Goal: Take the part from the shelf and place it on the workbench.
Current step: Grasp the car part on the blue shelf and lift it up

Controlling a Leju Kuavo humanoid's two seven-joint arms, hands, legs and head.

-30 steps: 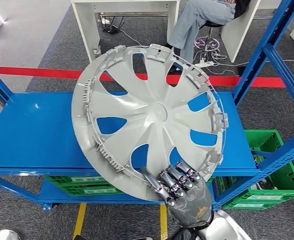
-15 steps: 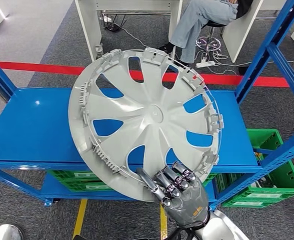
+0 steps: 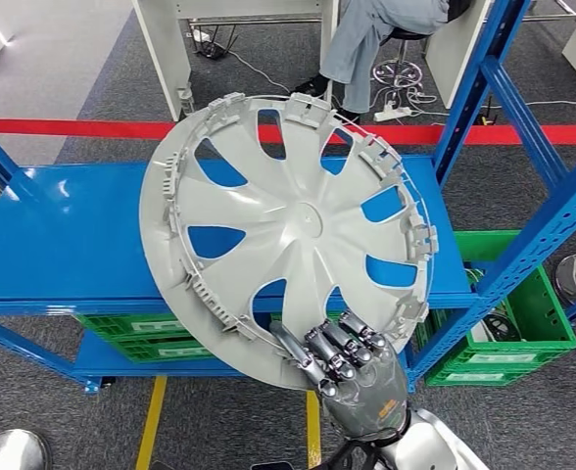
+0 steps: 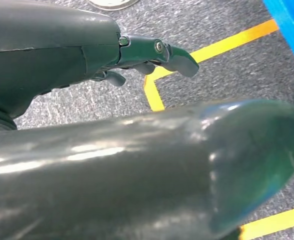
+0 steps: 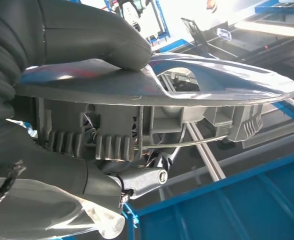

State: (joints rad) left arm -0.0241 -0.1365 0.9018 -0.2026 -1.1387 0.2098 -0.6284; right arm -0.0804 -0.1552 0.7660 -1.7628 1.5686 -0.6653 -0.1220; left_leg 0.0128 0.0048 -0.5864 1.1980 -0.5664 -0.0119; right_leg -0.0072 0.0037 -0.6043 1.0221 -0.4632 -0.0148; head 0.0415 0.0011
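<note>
The right hand (image 3: 359,377) grips the near rim of the large round grey plastic wheel cover (image 3: 289,230), fingers (image 3: 340,352) over its ribbed inner face, thumb (image 5: 100,35) pressed on the smooth side. The cover is tilted, held above the blue metal shelf (image 3: 63,245). The left hand (image 4: 145,55) hangs over grey carpet with yellow floor lines (image 4: 213,45), fingers extended and holding nothing. Green plastic crates (image 3: 521,333) sit under the shelf at right. A seated person's legs (image 3: 359,39) show at the far side.
</note>
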